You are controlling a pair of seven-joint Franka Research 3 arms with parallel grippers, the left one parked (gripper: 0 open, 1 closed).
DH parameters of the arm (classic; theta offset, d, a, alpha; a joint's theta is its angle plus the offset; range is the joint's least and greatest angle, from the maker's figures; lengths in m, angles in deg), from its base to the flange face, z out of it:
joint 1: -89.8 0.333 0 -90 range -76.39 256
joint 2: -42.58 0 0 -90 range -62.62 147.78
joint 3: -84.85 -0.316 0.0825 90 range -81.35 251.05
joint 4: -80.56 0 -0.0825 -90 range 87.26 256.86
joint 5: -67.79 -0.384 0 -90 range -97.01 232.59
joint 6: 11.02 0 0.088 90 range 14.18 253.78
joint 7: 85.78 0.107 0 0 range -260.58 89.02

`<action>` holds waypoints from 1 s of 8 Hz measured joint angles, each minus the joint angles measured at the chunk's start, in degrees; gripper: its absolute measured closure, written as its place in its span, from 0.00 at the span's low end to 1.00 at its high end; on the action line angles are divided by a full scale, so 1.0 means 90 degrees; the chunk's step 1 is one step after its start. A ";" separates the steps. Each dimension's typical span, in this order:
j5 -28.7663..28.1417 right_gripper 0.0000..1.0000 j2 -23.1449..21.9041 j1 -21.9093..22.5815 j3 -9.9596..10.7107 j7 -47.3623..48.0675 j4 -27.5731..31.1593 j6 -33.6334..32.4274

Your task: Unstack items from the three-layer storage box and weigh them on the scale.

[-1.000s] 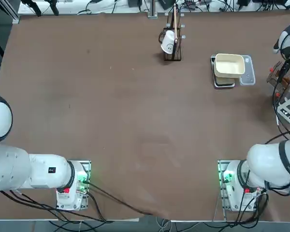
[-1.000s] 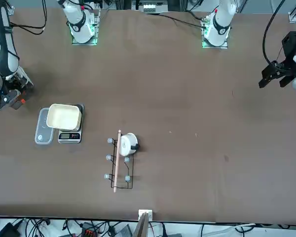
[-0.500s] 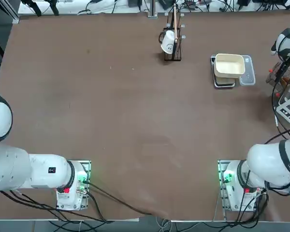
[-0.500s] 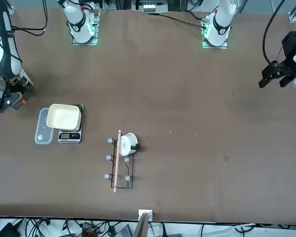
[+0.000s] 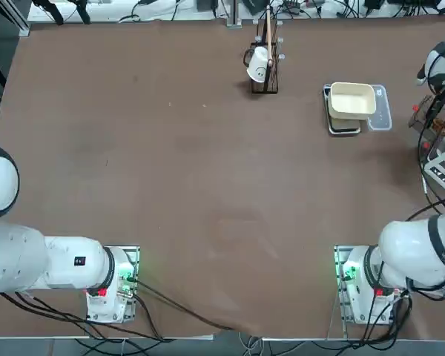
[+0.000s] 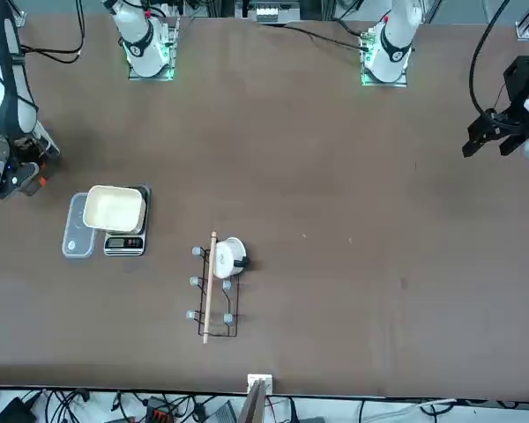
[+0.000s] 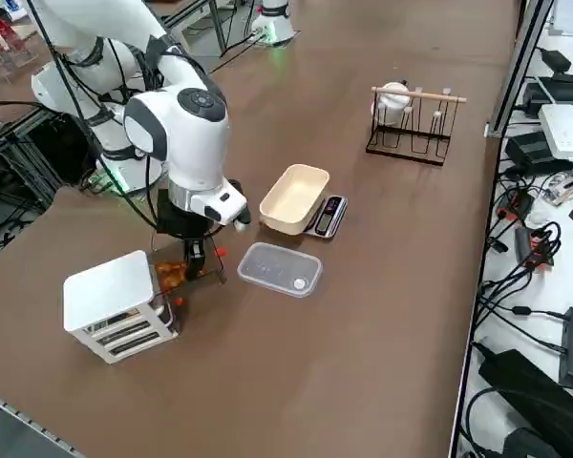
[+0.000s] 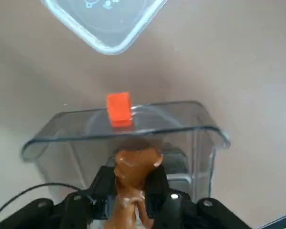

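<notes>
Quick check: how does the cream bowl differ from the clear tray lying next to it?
The cream bowl is opaque; the clear tray is see-through. The cream bowl is deep-walled, the clear tray shallow. The cream bowl sits on the scale; the clear tray lies on the table, nearer the storage box. Both are rounded rectangles. The right gripper, beside the storage box, grips a reddish-brown piece.

Overhead and front cameras face each other across the table (image 5: 208,185); side camera looks diagonally; wrist camera sits close. All but the wrist camera share the scale (image 5: 344,122).
</notes>
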 joint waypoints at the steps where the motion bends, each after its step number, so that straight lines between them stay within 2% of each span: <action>1: -0.0163 0.65 -0.0133 0.0010 -0.0026 0.0006 -0.0088 -0.0290; 3: -0.0681 0.65 -0.0407 0.0100 -0.0079 0.0006 -0.0433 -0.0861; 6: -0.1376 0.65 -0.0475 0.0550 -0.0105 0.0228 -0.1297 -0.1597; 8: -0.1671 0.65 -0.0431 0.1175 -0.0137 0.1591 -0.1465 -0.1703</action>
